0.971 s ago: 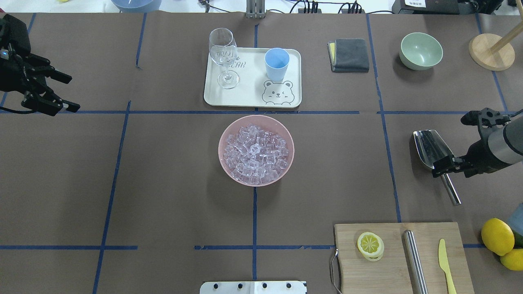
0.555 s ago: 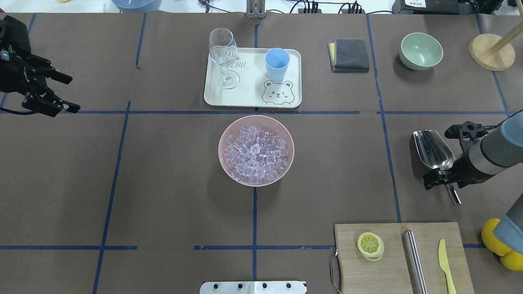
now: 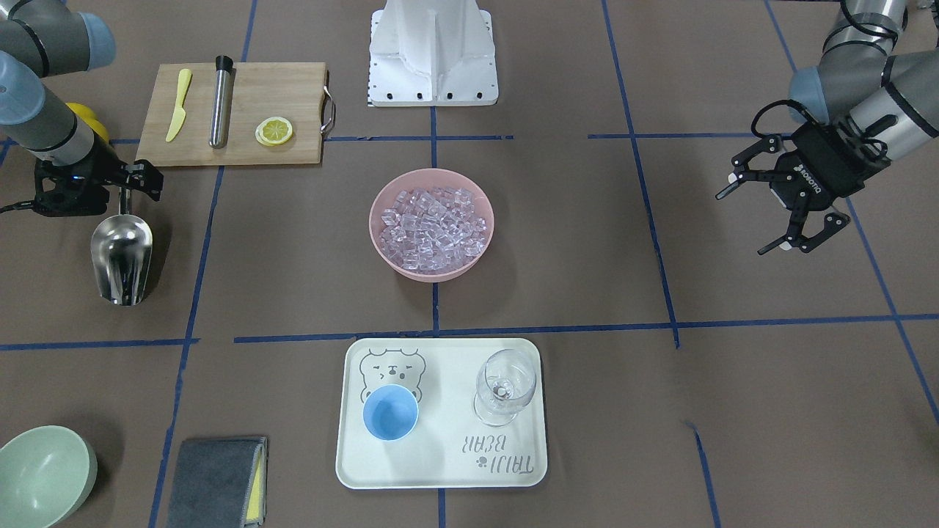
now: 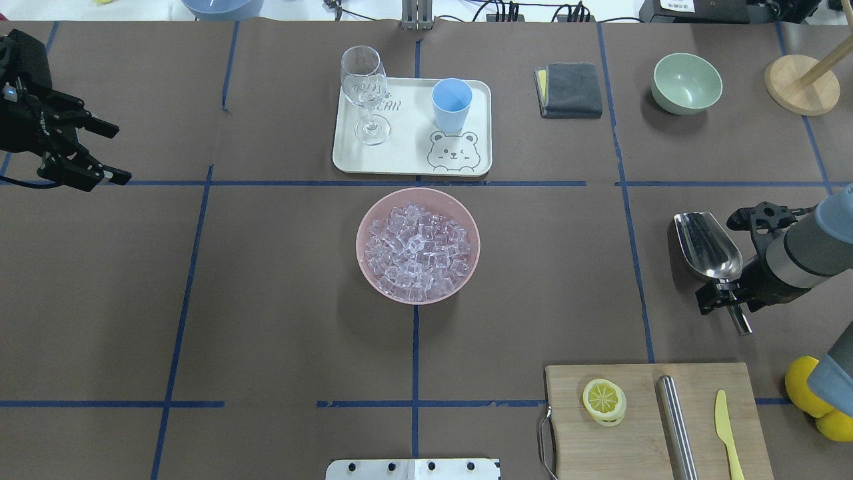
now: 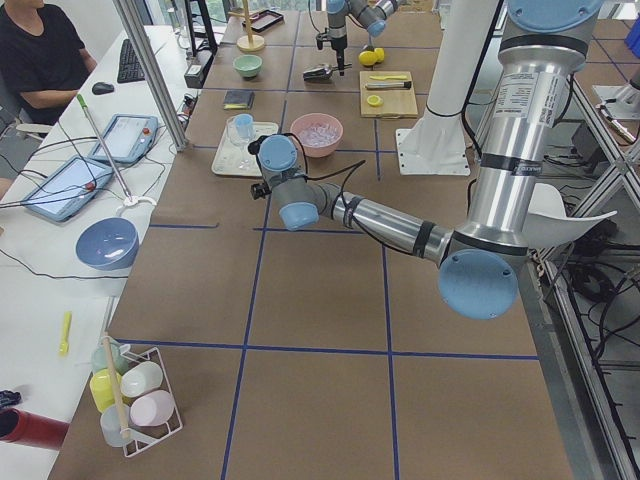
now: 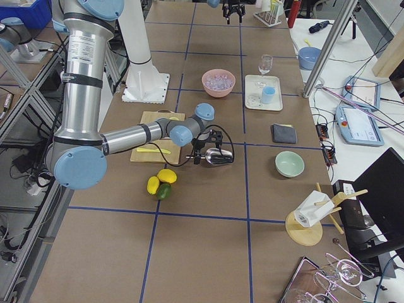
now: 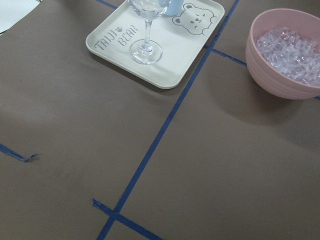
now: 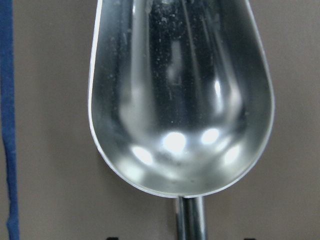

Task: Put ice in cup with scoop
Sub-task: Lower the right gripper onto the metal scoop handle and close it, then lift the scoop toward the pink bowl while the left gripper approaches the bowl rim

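The right gripper (image 4: 725, 302) hung open around the handle of the scoop (image 4: 708, 245). Picking it up probably called for closing. The left gripper (image 3: 777, 198) hung wide open.

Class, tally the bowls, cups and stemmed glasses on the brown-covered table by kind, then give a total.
Bowls: 2 (pink bowl, pale green bowl)
Cups: 6 (light-blue cup, five cups on the rack)
Stemmed glasses: 1 (wine glass)
Total: 9

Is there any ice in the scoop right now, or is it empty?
Empty. The scoop shows a bare shiny trough in the right wrist view; the ice all sits in the pink bowl.
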{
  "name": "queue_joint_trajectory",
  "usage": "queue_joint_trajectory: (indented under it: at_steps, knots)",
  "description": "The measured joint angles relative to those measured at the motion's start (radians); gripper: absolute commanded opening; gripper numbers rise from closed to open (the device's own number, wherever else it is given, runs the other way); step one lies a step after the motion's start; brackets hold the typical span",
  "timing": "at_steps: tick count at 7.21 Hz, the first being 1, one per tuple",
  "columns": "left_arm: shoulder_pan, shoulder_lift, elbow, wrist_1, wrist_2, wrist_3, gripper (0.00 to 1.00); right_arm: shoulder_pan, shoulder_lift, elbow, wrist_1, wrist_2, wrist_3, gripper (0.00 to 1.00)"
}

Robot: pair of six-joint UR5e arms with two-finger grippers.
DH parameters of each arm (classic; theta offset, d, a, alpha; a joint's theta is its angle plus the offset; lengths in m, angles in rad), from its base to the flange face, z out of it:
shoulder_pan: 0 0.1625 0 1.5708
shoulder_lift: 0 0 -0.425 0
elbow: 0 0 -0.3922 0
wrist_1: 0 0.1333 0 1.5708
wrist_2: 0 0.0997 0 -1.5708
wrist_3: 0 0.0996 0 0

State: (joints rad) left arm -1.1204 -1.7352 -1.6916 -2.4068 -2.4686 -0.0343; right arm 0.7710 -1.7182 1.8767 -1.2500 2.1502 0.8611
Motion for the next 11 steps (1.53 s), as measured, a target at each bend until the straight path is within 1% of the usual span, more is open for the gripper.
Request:
queue_joint_trajectory:
  at_steps: [1, 2, 6, 7, 9, 10, 11]
  knots:
    - [0.0, 0.0, 0.004, -0.007, 0.001, -0.001, 1.0, 0.003, -0.007, -0.002, 0.002, 0.002, -0.013, 0.1]
    - [0.0, 0.0, 0.005, -0.009, 0.002, 0.0, 1.0, 0.005, -0.009, -0.002, 0.003, 0.001, -0.02, 0.0]
    - [0.001, -0.001, 0.001, -0.013, 0.002, 0.0, 1.0, 0.027, -0.008, 0.021, 0.003, 0.001, -0.022, 0.0]
    - [0.001, -0.006, -0.002, -0.014, 0.002, 0.0, 1.0, 0.043, -0.008, 0.054, 0.002, 0.0, -0.022, 0.0]
    - [0.01, -0.035, -0.005, -0.015, 0.002, 0.001, 1.0, 0.081, 0.009, 0.15, -0.001, -0.017, -0.039, 0.0]
    - [0.04, -0.047, -0.005, -0.027, 0.003, 0.001, 1.0, 0.097, 0.035, 0.183, -0.002, -0.026, -0.083, 0.0]
    - [0.077, -0.057, -0.004, -0.043, 0.004, -0.002, 1.0, 0.109, 0.058, 0.202, -0.004, -0.03, -0.176, 0.0]
